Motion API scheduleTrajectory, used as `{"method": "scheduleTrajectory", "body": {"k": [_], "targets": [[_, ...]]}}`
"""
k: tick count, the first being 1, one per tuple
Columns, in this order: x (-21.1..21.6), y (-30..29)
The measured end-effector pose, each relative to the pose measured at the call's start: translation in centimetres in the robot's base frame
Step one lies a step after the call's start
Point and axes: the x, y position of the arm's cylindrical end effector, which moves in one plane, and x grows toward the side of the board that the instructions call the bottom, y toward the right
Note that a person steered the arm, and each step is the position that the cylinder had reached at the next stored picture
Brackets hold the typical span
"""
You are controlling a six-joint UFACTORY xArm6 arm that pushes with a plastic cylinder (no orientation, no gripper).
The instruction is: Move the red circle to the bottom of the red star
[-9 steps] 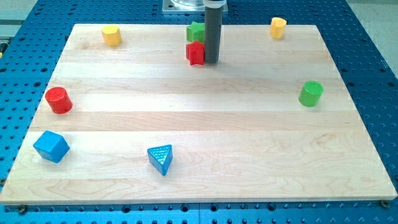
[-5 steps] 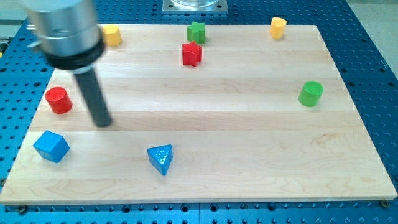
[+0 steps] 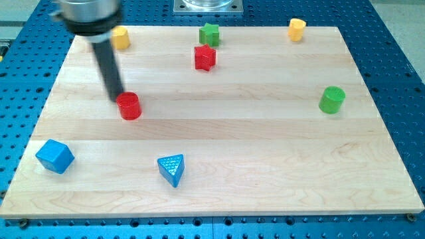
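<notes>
The red circle (image 3: 129, 105) is a short red cylinder on the wooden board (image 3: 265, 153), left of centre. The red star (image 3: 205, 58) lies near the view's top centre, up and to the right of the circle. My tip (image 3: 116, 99) is at the circle's upper left edge, touching or nearly touching it. The dark rod rises from there to the view's top left.
A green star (image 3: 210, 33) sits just above the red star. Yellow blocks lie at the top left (image 3: 120, 38) and top right (image 3: 297, 29). A green cylinder (image 3: 331, 99) is at the right. A blue cube (image 3: 54, 156) and a blue triangle (image 3: 172, 169) lie near the bottom left.
The rod swung from beside the red star to the left side. The red circle has moved from the left edge rightward towards the centre, and my tip now sits at its upper left.
</notes>
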Motion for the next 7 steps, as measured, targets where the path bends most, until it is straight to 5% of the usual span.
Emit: {"method": "scheduleTrajectory", "body": {"k": [1, 2, 4, 7], "targets": [[4.0, 2.4], [4.0, 10.2], [5.3, 16.7], [-1.6, 24.6]]}}
